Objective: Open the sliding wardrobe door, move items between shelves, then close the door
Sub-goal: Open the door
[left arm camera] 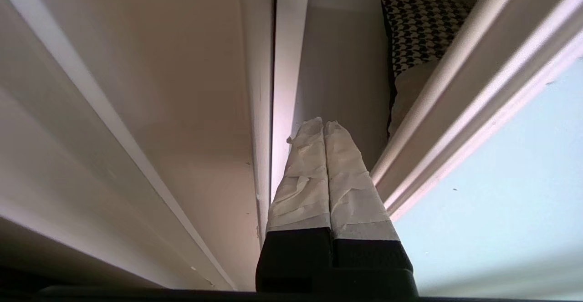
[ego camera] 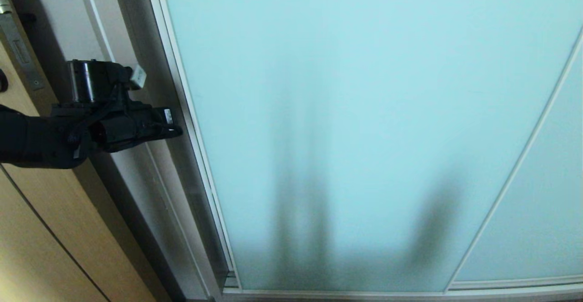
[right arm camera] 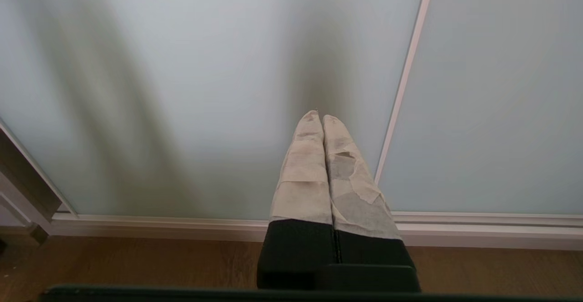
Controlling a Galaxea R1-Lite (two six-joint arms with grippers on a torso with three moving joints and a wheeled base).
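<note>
The sliding wardrobe door point(ego camera: 364, 110), frosted aqua glass in a slim silver frame, fills most of the head view. My left gripper point(ego camera: 175, 131) is shut at the door's left frame edge. In the left wrist view its taped fingertips point(left arm camera: 323, 122) point into a narrow gap between the white wardrobe side point(left arm camera: 282, 65) and the door frame point(left arm camera: 455, 110). Through that gap shows a houndstooth and cream cushion point(left arm camera: 421, 28). The shelves are hidden. My right gripper point(right arm camera: 317, 114) is shut and empty, pointing at the door glass point(right arm camera: 182, 88) low near the floor.
A tan wooden door point(ego camera: 27, 229) with a metal latch plate point(ego camera: 18, 47) stands left of the wardrobe. A second glass panel point(ego camera: 537, 202) lies to the right. The bottom track point(ego camera: 410, 290) meets the brown wood floor point(right arm camera: 136, 261).
</note>
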